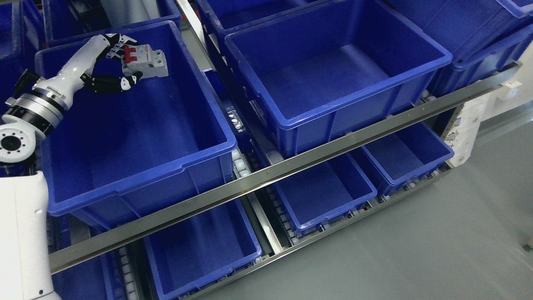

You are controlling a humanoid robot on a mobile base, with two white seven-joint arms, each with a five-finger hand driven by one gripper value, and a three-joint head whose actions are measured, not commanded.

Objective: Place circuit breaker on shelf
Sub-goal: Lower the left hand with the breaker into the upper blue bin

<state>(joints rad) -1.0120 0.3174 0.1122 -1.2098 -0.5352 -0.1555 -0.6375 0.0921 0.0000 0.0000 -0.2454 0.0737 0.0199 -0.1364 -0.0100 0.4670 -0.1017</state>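
Head view has the left hand (pixel 110 62) reaching in over the big blue bin (pixel 137 175) on the left of the shelf rail (pixel 266 173), fingers wrapped around a white circuit breaker (pixel 145 62) with red switches. It's held up near the bin's back wall, probably not touching the bottom, though that's hard to judge from this angle.
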